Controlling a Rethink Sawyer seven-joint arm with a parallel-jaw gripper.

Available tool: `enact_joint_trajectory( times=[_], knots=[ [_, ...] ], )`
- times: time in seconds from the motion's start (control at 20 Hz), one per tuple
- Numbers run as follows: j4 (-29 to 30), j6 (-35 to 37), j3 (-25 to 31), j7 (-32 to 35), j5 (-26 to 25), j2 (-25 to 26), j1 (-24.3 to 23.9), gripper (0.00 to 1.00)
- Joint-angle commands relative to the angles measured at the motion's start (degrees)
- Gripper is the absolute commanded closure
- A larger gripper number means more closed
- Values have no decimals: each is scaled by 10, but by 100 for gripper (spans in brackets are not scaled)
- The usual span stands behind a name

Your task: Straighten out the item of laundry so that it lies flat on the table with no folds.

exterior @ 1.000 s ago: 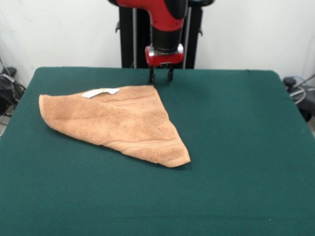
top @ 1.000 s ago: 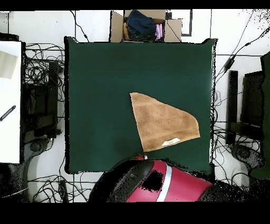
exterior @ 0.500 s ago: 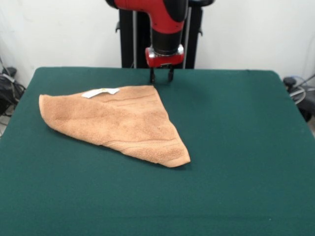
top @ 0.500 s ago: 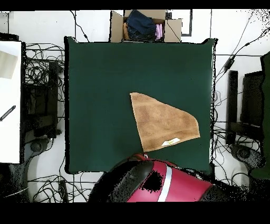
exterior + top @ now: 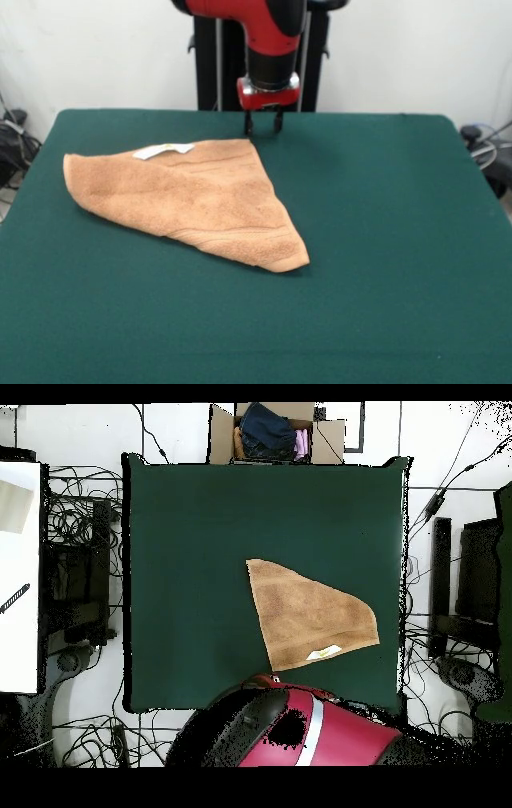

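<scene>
Front view, folded towel [image 5: 196,196], corner just below open gripper [image 5: 263,124]

we find no text, number or brand we can read. the small white label [image 5: 163,150] on the towel [image 5: 196,200] carries no marking we can make out, and the red arm [image 5: 260,28] shows no lettering.
</scene>
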Motion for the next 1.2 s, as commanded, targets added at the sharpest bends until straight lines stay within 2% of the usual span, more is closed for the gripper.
enact_joint_trajectory(
  times=[0.05, 0.75, 1.2],
  knots=[
    [-90, 48, 36, 78, 23, -2, 28, 0],
    [-85, 126, 35, 84, 32, -58, 47, 0],
    [-87, 130, 39, 82, 19, -63, 41, 0]
  ],
)
